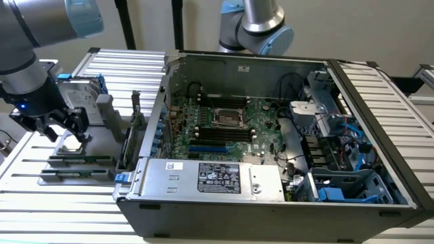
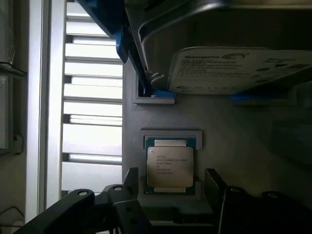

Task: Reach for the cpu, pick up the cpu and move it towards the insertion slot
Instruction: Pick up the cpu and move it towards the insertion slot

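In the exterior view, the gripper [image 1: 66, 136] hangs low over the grey holder [image 1: 74, 162] that stands on the slatted counter [image 1: 61, 213], at the exterior view's left of the open computer case [image 1: 271, 203]. Its fingers are apart and point down on either side of the cpu [image 1: 71, 148], which lies flat in the holder just below them. An upright hard drive [image 1: 80, 99] in a blue bracket stands just behind. The insertion slot [image 1: 227, 118] sits on the green circuit board [image 1: 261, 114] inside the case, well apart from the gripper, with its dark centre bare and nothing in it. In the wrist view, the cpu [image 2: 170, 166] rests square in its recess in the holder [image 2: 229, 131] with its printed metal top facing up. The two dark fingers [image 2: 131, 181] stand spread to either side of it with a gap showing on each side, so they bracket the chip without clamping it. The hard drive [image 2: 229, 68] lies beyond the recess and the counter [image 2: 92, 141] shows beside the holder. As I judge it, the reach is all but complete: the gripper is lined up around the cpu, while the grasp, the lift and the carry towards the insertion slot are not yet done.
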{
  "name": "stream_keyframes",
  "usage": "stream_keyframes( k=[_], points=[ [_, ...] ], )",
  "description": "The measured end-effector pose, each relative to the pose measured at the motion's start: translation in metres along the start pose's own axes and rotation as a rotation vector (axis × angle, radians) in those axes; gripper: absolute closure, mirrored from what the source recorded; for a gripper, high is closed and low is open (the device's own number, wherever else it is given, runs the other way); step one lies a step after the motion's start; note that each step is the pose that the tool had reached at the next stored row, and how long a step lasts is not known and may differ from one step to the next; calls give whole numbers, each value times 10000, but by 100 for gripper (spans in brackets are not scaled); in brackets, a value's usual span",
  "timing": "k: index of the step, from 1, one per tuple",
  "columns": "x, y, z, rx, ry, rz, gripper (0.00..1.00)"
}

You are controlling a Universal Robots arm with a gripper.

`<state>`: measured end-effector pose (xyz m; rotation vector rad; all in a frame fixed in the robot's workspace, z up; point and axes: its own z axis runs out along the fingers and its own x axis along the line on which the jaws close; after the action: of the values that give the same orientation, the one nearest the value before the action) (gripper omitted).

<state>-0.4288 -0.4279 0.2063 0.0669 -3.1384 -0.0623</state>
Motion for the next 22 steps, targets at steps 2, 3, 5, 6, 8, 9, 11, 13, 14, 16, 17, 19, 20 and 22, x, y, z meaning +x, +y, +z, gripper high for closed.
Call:
stream_keyframes(
  k=[2, 3, 5, 6, 8, 9, 11, 13, 14, 16, 17, 19, 20, 22],
  points=[
    [-2, 0, 24, -4, -6, -1, 27],
    [-2, -1, 41, -3, -4, -2, 27],
    [-2, 0, 78, -3, -5, -2, 27],
    [-2, 0, 93, -2, -4, -2, 27],
    [-2, -1, 105, -2, -3, -2, 27],
    [-3, -1, 110, -2, -4, -1, 27],
    [-6, 0, 112, -2, -4, 0, 27],
    [-12, -1, 113, -3, -5, -1, 27],
    [-13, -1, 113, -2, -4, -2, 27],
    [-19, -1, 115, -3, -5, -2, 27],
    [-21, -1, 115, -3, -4, -1, 27],
    [-23, -2, 118, -1, -2, -1, 27],
    [-24, -1, 122, -2, -4, -2, 27],
    [-25, 9, 129, -2, -4, -2, 27]
  ],
)
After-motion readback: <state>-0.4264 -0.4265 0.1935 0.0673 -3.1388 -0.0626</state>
